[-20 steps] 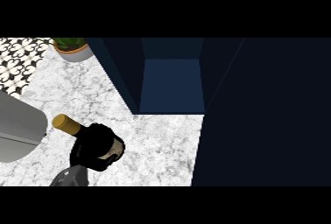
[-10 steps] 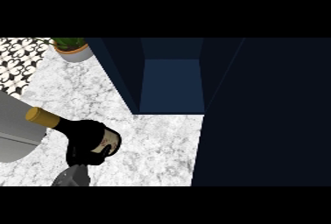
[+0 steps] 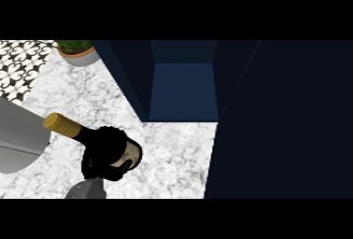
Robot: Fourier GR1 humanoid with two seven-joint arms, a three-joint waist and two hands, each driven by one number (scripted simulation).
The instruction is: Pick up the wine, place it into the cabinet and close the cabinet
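The wine bottle (image 3: 128, 154) is dark with a pale label and a gold-capped neck (image 3: 62, 125) that points up and to the left. My left hand (image 3: 103, 156) is shut round its body and holds it tilted over the marble counter (image 3: 172, 149), low on the left. The open cabinet (image 3: 183, 88) is dark blue, and its inside lies up and to the right of the bottle. Its wide door (image 3: 283, 121) stands open and fills the right side. My right hand does not show.
A potted plant (image 3: 79, 51) stands at the counter's far left corner, beside a black-and-white patterned surface (image 3: 21, 63). A large grey rounded shape (image 3: 17, 140) sits at the left edge, just behind the bottle's neck. The cabinet's left panel (image 3: 124, 79) runs beside the opening.
The bottle and my left hand swung a little left toward the grey shape, then came back right toward the cabinet. The bottle stays held and tilted.
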